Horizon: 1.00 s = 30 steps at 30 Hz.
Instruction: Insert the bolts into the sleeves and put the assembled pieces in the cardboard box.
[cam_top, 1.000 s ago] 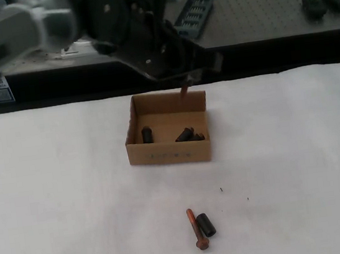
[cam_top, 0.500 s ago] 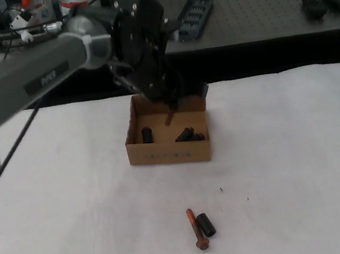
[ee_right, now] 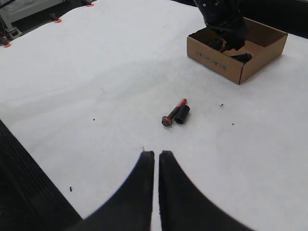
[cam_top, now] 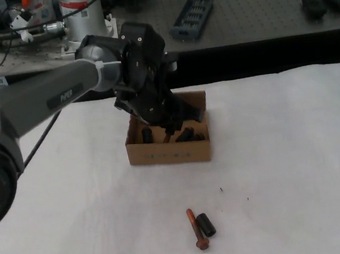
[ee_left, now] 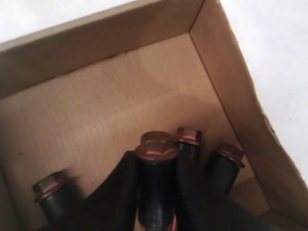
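On the white cloth (cam_top: 300,166) sits the cardboard box (cam_top: 169,155). The left gripper (cam_top: 168,126) is down inside it, clamped on a sleeved bolt (ee_left: 156,178); the right gripper (ee_right: 156,163) is pinched closed, empty. Three other sleeved bolts (ee_left: 226,161) lie in the box. A loose bolt (cam_top: 196,229) lies just beside a black sleeve (cam_top: 206,224) on the cloth, well apart from the box.

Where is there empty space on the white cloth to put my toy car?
The white cloth is bare on both sides of the cardboard box, and between the box and the loose bolt and sleeve. Inside the box is crowded: the left end effector holds an assembled piece among three others.
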Motion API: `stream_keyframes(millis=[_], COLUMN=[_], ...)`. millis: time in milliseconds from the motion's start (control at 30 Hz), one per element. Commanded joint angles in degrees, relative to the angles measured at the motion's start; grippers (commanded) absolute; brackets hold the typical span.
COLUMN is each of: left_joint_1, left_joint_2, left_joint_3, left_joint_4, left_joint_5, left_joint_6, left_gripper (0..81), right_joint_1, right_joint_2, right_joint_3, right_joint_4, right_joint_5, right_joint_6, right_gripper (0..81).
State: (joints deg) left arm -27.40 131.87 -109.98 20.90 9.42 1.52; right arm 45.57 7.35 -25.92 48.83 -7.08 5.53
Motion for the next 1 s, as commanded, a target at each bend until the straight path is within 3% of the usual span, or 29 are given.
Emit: stream_keyframes(millis=[0,167,233,500,633,800,967], left_joint_1=[0.01,0.01,0.01,0.01,0.01,0.14,0.27], left_joint_2=[-0.11,-0.11,-0.11,-0.9,-4.12,-10.23,-16.2], left_joint_3=[-1.37,-1.37,-1.37,-1.37,-1.37,-1.37,-1.26], left_joint_4=[0.49,2.26,3.3,4.59,6.53,10.48,18.85], left_joint_5=[0.2,0.2,-0.11,-0.15,-0.15,-0.15,2.64], left_joint_6=[0.66,-0.33,-0.33,-0.33,-0.09,6.43,16.05], left_gripper=[5.5,23.7,26.4,26.4,26.4,25.9,19.0], right_joint_1=[-0.27,-0.27,-0.27,-0.27,-0.27,-0.27,-0.27], right_joint_2=[-0.5,-0.5,-0.5,-0.5,-0.5,1.64,8.01], right_joint_3=[-0.19,-0.19,-0.19,-0.19,-0.19,-0.19,-0.19], right_joint_4=[0.16,0.14,0.14,0.03,0.03,-0.34,-5.86], right_joint_5=[-0.01,0.1,0.1,0.16,4.28,3.54,-0.45], right_joint_6=[0.01,0.01,0.01,0.01,0.01,0.01,2.63], right_gripper=[3.7,3.7,3.7,3.7,3.7,3.7,3.7])
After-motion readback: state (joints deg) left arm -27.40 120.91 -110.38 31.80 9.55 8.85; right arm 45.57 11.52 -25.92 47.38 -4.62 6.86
